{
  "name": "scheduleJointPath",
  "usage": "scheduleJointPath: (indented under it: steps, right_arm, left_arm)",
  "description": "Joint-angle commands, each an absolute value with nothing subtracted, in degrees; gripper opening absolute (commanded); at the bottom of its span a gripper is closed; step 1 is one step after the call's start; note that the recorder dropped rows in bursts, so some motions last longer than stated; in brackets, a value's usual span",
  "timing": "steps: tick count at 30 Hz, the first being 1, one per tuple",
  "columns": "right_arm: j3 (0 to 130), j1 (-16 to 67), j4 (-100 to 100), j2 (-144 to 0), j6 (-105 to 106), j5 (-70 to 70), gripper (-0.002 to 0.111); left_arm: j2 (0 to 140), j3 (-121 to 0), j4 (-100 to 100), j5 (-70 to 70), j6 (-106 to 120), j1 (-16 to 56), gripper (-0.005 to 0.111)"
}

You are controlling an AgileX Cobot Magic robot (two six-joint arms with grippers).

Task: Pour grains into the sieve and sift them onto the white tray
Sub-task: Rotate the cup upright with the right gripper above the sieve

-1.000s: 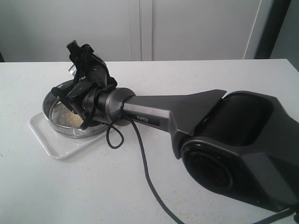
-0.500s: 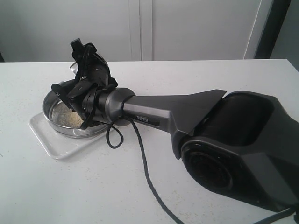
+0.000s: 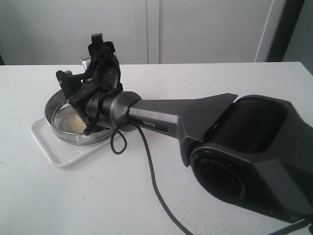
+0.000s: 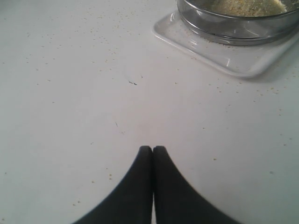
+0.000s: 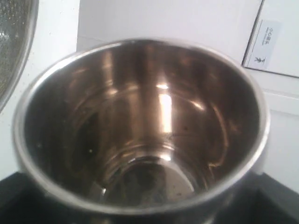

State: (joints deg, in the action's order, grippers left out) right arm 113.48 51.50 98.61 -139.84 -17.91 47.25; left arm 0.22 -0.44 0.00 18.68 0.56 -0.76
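Note:
The sieve (image 3: 50,111) rests on the white tray (image 3: 55,148) at the table's left, with a bed of golden and pale grains (image 3: 68,123) on its mesh. My right gripper (image 3: 84,59) reaches across from the right and is shut on a small steel cup (image 3: 86,60), held above the sieve's far rim. Seen from the right wrist, the cup (image 5: 140,126) looks empty inside, the fingers show at its lower left and right, and a strip of sieve mesh (image 5: 11,46) shows beside it. My left gripper (image 4: 153,149) is shut on nothing, low over bare table, short of the tray (image 4: 224,59), sieve (image 4: 233,29) and grains (image 4: 247,5).
Stray grains (image 4: 219,86) speckle the table around the tray. A black cable (image 3: 146,161) trails from the right arm across the table's middle. White cabinet doors (image 3: 146,29) stand behind the table, and the right arm's bulky base (image 3: 244,156) fills the near right.
The right gripper has lifted and swung the cup up and toward the back, away from its tipped pose over the sieve. Sieve and tray have not moved.

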Motion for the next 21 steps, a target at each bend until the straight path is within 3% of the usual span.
scheduleJointPath:
  steps: [1,21]
  right_arm:
    - [114.12,51.53,95.88,-138.76,-21.81,49.86,0.000]
    - [114.12,51.42,80.01,-137.07,-37.96,45.80,0.000]
  left_arm:
    - [0.00,0.00,0.00,19.09,0.00,-0.83,0.000]
    - [0.00,0.00,0.00,19.09,0.00,-0.83,0.000]
